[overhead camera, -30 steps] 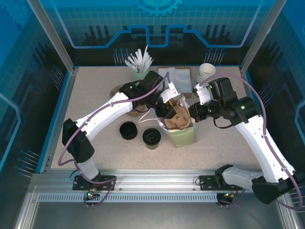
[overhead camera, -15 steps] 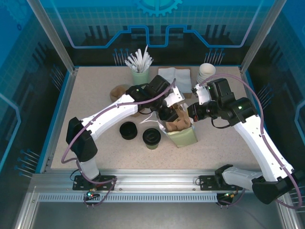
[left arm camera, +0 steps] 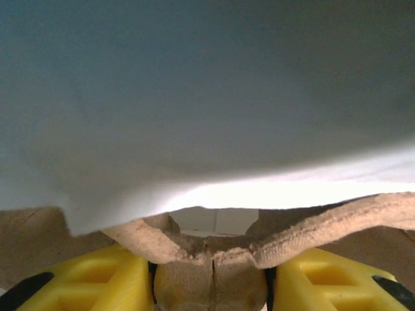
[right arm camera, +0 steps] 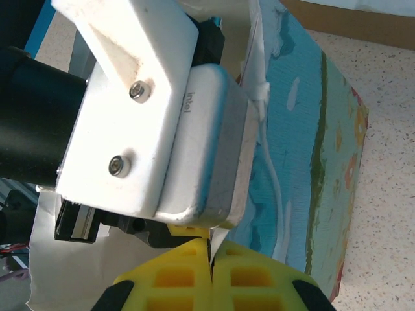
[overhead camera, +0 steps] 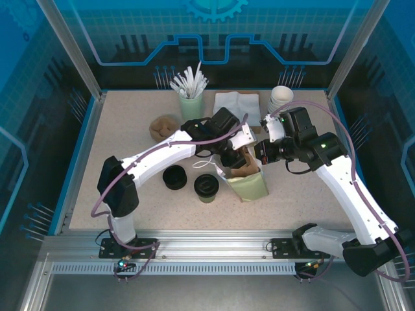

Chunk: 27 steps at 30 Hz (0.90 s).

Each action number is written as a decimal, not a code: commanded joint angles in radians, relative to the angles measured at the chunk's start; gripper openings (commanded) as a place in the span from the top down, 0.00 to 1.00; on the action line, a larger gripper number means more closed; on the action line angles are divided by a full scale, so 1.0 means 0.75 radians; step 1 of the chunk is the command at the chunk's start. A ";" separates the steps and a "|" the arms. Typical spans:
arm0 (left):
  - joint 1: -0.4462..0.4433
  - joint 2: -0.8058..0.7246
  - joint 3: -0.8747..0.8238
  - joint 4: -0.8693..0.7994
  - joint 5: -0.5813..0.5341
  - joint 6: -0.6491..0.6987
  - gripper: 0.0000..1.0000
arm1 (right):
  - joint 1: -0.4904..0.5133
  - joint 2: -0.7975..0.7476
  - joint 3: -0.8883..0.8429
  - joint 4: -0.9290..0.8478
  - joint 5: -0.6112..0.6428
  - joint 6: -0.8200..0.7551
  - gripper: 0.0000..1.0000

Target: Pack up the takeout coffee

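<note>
While both claws are at the mouth of the paper bag (overhead camera: 251, 186), the takeout coffee (overhead camera: 206, 188) stands upright on the worktop (overhead camera: 123, 136), just beside the bag's near-left corner and held by neither claw. It lies nearer the arm bases than the left claw (overhead camera: 234, 159) and to its left; the right claw (overhead camera: 258, 156) is farther off, across the bag. The cup shows a round black lid over a short pale green body. A squat black round piece (overhead camera: 174, 176) sits just to its left, apart from it. Left claw: its yellow fingers (left arm camera: 110, 282) clamp a brown pulp cup carrier (left arm camera: 324, 220) under the bag's white inner wall. Right claw: pinched narrow on the bag's thin white top edge, beside the printed blue-green side.
</note>
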 commanded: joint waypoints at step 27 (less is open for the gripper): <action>-0.035 0.199 0.210 -0.203 -0.127 0.122 0.56 | 0.016 -0.126 -0.111 0.100 0.254 0.052 1.00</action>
